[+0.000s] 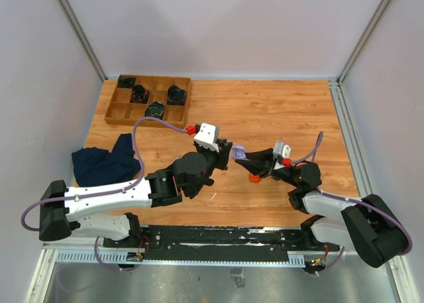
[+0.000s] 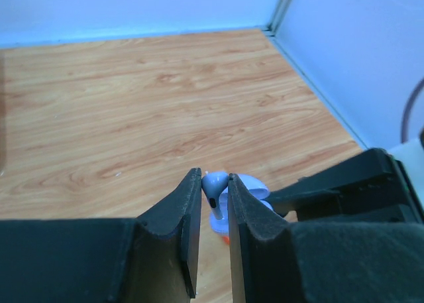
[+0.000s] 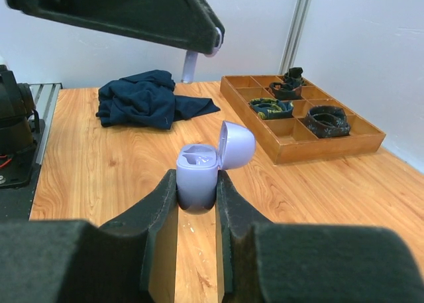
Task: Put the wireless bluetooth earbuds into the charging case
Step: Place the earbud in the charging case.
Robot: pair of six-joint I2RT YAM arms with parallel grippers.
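Note:
A pale purple earbud (image 2: 213,185) is pinched stem-down between the tips of my left gripper (image 2: 214,178), which is shut on it. Just beyond and below it is the pale purple charging case (image 2: 255,191). My right gripper (image 3: 197,183) is shut on the case body (image 3: 197,174), holding it upright above the table with the lid (image 3: 236,144) swung open and two empty wells showing. From above, the left gripper (image 1: 225,153) and right gripper (image 1: 246,158) meet at the case (image 1: 240,154) mid-table. A small round orange object (image 1: 254,178) lies on the wood under the right gripper.
A wooden compartment tray (image 1: 149,99) with rolled-up dark cloths stands at the back left. A dark blue cloth (image 1: 106,162) lies at the left edge. The left arm (image 3: 132,11) hangs above the case in the right wrist view.

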